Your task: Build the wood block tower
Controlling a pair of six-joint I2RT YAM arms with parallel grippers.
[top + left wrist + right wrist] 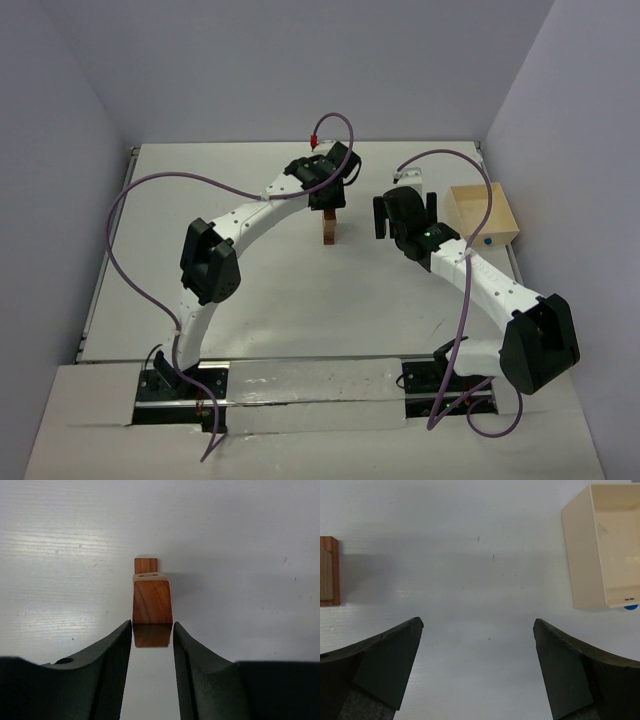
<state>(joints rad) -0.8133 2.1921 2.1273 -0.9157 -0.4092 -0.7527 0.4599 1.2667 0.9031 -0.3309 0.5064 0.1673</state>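
Tower (328,229) stands upright; narrow, reddish-brown and tan.

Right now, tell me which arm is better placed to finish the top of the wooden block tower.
Left. The left end effector is right at the reddish-brown wooden block atop the narrow tower; the right end effector hangs open off to the side, empty.
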